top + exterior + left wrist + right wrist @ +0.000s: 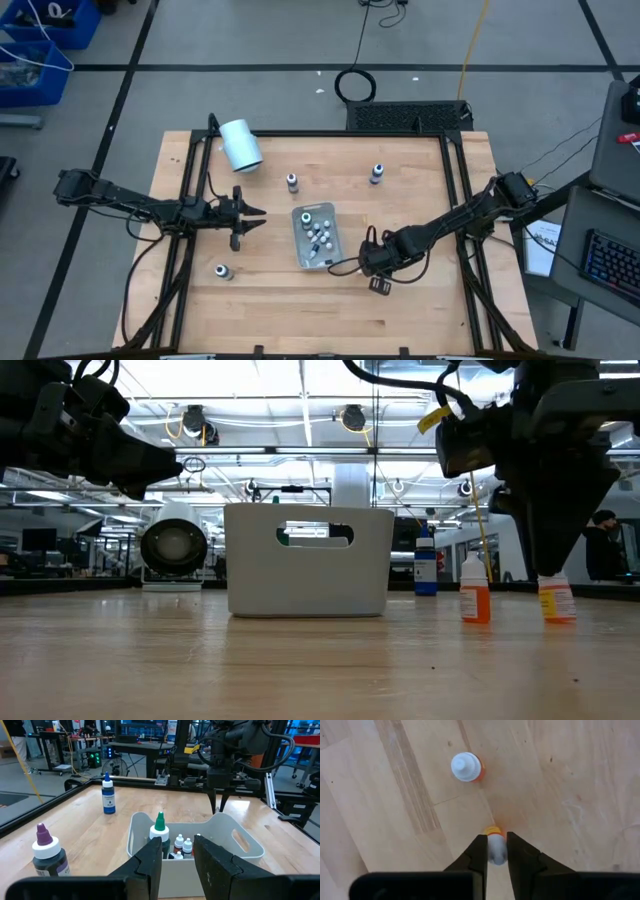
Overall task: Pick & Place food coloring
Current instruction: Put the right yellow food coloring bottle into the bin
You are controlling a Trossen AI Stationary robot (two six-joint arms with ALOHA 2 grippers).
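My right gripper (495, 837) points steeply down, shut on a small orange food coloring bottle (556, 602) with a white cap, which stands on the wooden table right of the light grey tray (298, 240). A second orange bottle (466, 767) stands close by, untouched. The tray holds several small bottles, among them a green-topped one (159, 827). My left gripper (177, 847) waits level at the table's left, open, facing the tray with nothing between its fingers. My right gripper pinches the bottle's white cap (496, 849) between its two fingers, at their free ends. The fingers come from above, pointing almost straight down. The bottle stands upright with its base on the table (557, 618).
A blue-topped bottle (108, 795) and a purple-topped one (47, 852) stand loose on the table beyond the tray, and another stands near the left front (222, 271). A big white cylinder (240, 145) lies at the far left. Bare wood lies along the near edge.
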